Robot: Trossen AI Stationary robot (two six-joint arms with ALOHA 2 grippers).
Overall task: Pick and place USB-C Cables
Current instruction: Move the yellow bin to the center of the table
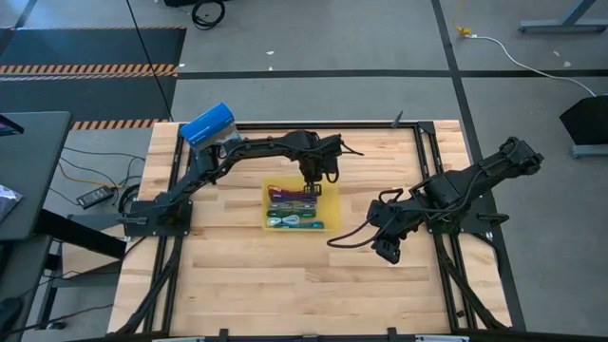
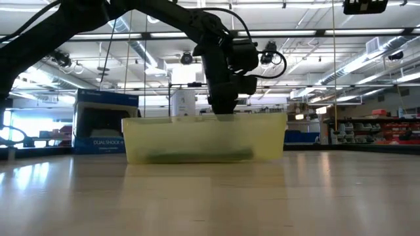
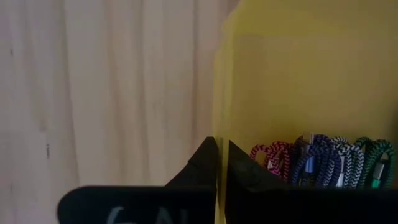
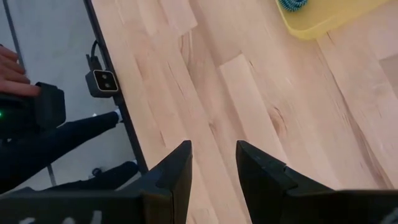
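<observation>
The yellow tray (image 1: 328,201) sits mid-table and holds several cable bundles (image 1: 293,211). In the left wrist view they show as magenta (image 3: 273,158), purple-blue (image 3: 317,155) and green (image 3: 376,162). A teal bundle (image 4: 292,5) shows in a tray corner (image 4: 323,22) in the right wrist view. My left gripper (image 1: 312,186) reaches down at the tray's far wall, its fingers nearly together with the wall between them. In the low view it (image 2: 223,113) meets the rim. My right gripper (image 4: 213,162) waits open above bare wood, to the right of the tray (image 1: 387,251). My left gripper comes from above, pointing down, onto the tray's far wall (image 3: 217,124). One finger (image 3: 202,165) stands outside the wall and the other (image 3: 245,174) inside, seen through the yellow plastic. The wall's edge runs between them. The tray rests flat on the table.
A blue box (image 1: 207,123) stands at the table's far left corner, also seen behind the tray in the low view (image 2: 105,121). A person's hand (image 4: 9,71) and a dark device show beyond the table edge in the right wrist view. Bare wood lies near and right of the tray.
</observation>
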